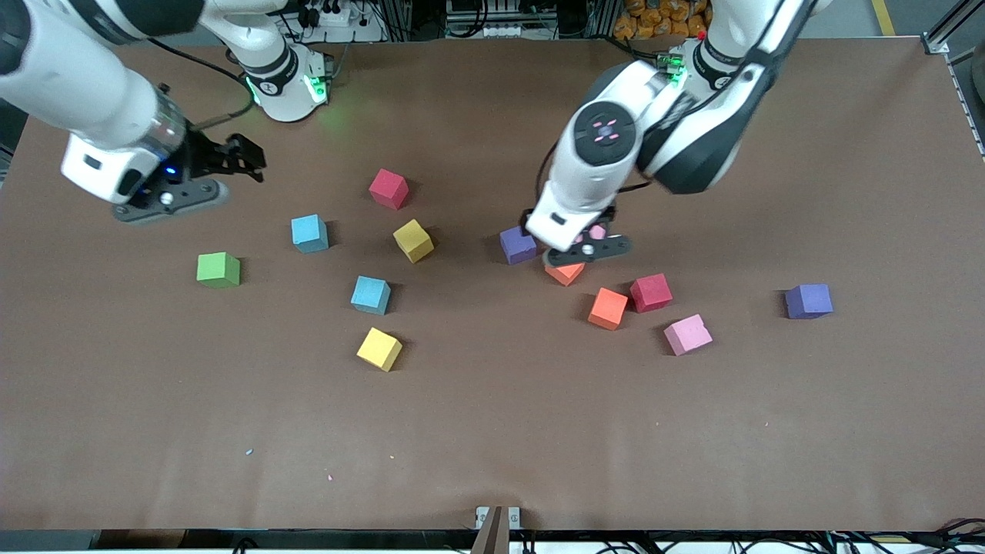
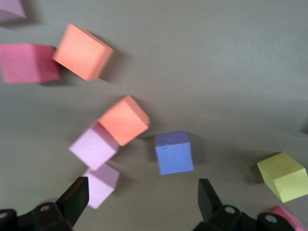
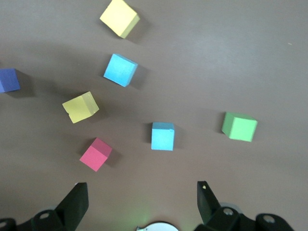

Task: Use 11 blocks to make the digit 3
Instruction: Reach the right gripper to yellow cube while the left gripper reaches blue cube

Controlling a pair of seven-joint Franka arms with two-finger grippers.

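Observation:
Foam blocks lie scattered on the brown table point(image 1: 492, 431): red point(image 1: 388, 188), light blue point(image 1: 309, 233), yellow point(image 1: 413, 240), light blue point(image 1: 371, 295), yellow point(image 1: 379, 348), purple point(image 1: 518, 245), orange point(image 1: 608, 308), red point(image 1: 651, 292), pink point(image 1: 687, 334) and purple point(image 1: 808, 301). My left gripper point(image 1: 586, 245) is open high over a cluster, partly covering an orange block point(image 1: 565, 272). In the left wrist view, two pale pink blocks point(image 2: 94, 147) sit by one finger, with the orange block point(image 2: 124, 119) and the purple block point(image 2: 174, 152) close by. Nothing is between the fingers of the left gripper point(image 2: 142, 187). My right gripper point(image 1: 248, 159) moves open, empty, over bare table.
A green cube point(image 1: 218, 270) sits toward the right arm's end of the table, also in the right wrist view as the green cube point(image 3: 239, 126). The right arm's base point(image 1: 288, 85) stands close to the right gripper point(image 3: 142, 190). Bare table stretches nearer the front camera.

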